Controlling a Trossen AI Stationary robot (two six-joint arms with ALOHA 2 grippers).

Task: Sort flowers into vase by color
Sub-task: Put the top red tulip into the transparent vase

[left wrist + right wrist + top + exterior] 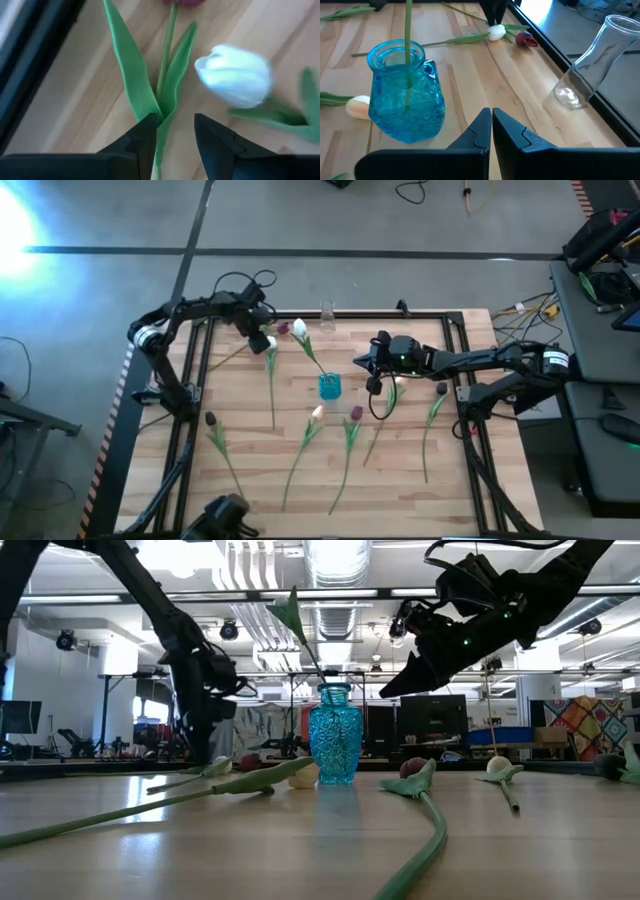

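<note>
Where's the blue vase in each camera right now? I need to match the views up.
High view: blue vase at table centre, just left of the right claw.
Low view: centre, with a stem rising from it.
Left wrist view: not in it.
Right wrist view: left of the picture, a stem inside.
Shared landmark: the stem standing in the vase.

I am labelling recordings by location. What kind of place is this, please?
Probably a robotics lab or workshop in an open industrial hall: exposed ceiling ducts, a concrete floor with loose cables, and a framed wooden table.
</note>
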